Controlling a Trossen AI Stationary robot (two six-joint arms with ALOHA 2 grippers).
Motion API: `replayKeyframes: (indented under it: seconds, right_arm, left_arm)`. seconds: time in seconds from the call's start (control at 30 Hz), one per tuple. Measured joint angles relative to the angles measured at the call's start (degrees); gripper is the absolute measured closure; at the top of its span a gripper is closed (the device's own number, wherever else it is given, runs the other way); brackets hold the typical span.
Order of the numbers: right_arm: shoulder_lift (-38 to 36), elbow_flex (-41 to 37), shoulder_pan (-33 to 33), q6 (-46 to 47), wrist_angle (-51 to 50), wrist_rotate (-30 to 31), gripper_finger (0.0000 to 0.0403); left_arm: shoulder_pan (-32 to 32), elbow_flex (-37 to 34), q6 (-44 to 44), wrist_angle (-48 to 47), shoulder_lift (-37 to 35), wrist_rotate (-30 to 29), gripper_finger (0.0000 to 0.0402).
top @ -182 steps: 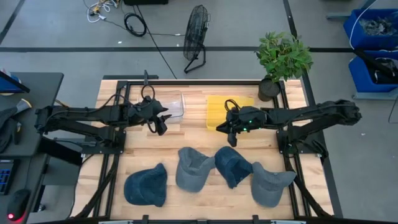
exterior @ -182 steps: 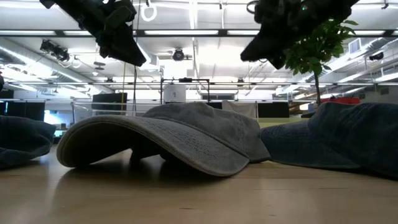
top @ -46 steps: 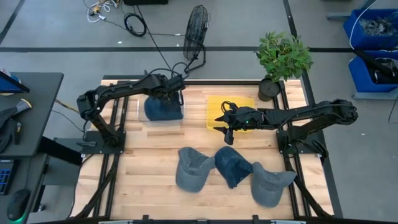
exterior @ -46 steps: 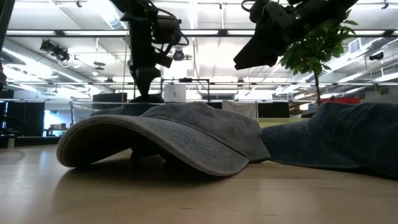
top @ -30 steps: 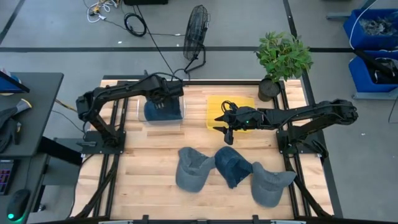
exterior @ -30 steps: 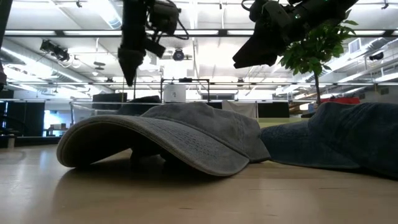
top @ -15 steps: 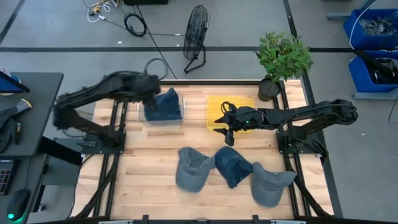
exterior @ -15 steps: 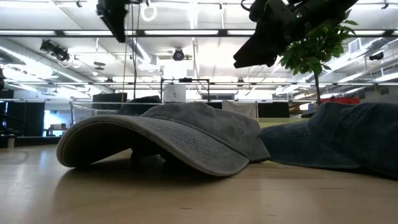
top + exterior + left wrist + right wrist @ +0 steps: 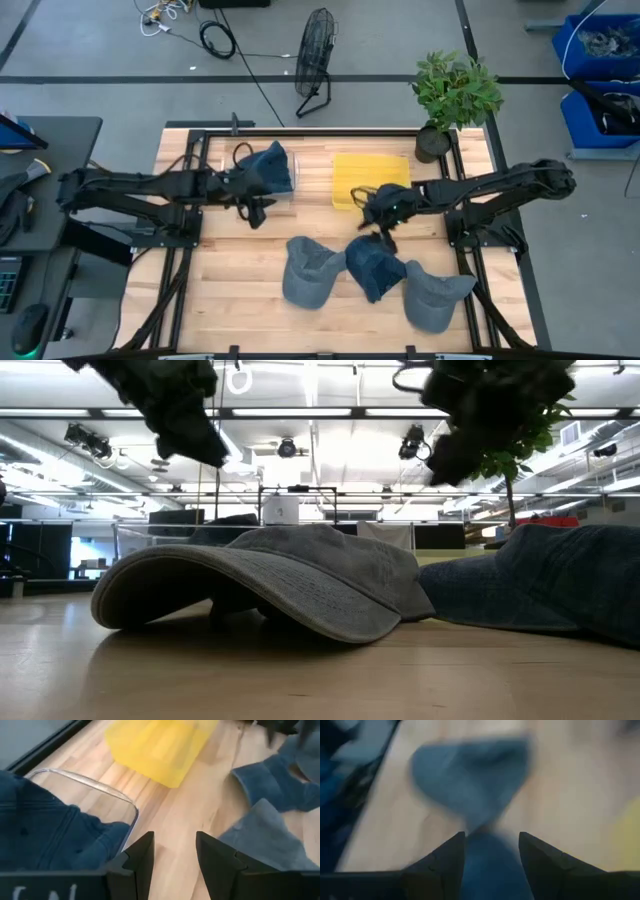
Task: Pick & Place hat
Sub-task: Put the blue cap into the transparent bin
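Observation:
A dark blue hat (image 9: 268, 167) lies in the clear bin (image 9: 288, 186) at the far left; the left wrist view shows this hat (image 9: 45, 835) bulging over the bin's rim. Three more hats lie in a row near the front edge: a grey-blue one (image 9: 308, 270), a dark blue one (image 9: 376, 266) and a grey one (image 9: 436, 294). My left gripper (image 9: 254, 208) (image 9: 174, 836) hovers open just on the near side of the bin, holding nothing. My right gripper (image 9: 385, 237) (image 9: 491, 836) hangs open over the dark blue hat (image 9: 470, 780) in the row.
A yellow bin (image 9: 370, 178) stands right of the clear bin. A potted plant (image 9: 455, 95) sits at the far right corner. Bare wood lies between the bins and the row of hats. Black frame rails run along both table sides.
My left gripper has put the dark blue hat from the table into the clear bin and is back about where it was. My right gripper has gone from beside the yellow bin toward the near edge, over the row of hats.

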Motion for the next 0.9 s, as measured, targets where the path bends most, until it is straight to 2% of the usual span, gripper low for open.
replayKeyframes:
  seconds: [0.1, 0.27, 0.4, 0.53, 0.7, 0.8, 0.9]
  right_arm:
    - [0.0, 0.0, 1.9, 4.1, -5.5, -3.2, 0.0214]
    - [0.3, 0.0, 5.5, 11.4, -11.6, -0.1, 0.0214]
    - [1.2, 0.0, 8.5, 13.6, -17.2, 2.9, 0.0214]
    - [3.4, 0.0, 11.0, 13.5, -17.1, 3.8, 0.0214]
    - [8.2, 0.0, 13.0, 12.9, -14.9, 9.8, 0.0217]
    - [11.1, 0.3, 13.5, 11.6, -14.3, 10.4, 0.0245]
    - [12.7, 0.2, 13.5, 12.2, -11.7, 10.7, 0.0306]
  left_arm:
    - [0.0, -0.4, -0.1, -0.2, 0.1, 0.0, 0.0255]
    - [-0.1, -0.3, 0.1, 0.0, -0.3, 0.0, 0.0261]
    - [-0.1, -0.3, 0.2, -0.1, -0.3, 0.0, 0.0262]
    - [-0.1, -0.3, 0.3, -0.1, -0.2, 0.0, 0.0262]
    - [-0.1, -0.3, 0.3, -0.1, -0.2, 0.0, 0.0262]
    - [-0.1, -0.3, 0.3, -0.1, -0.2, 0.0, 0.0262]
    - [-0.1, -0.3, 0.3, -0.1, -0.2, 0.0, 0.0262]
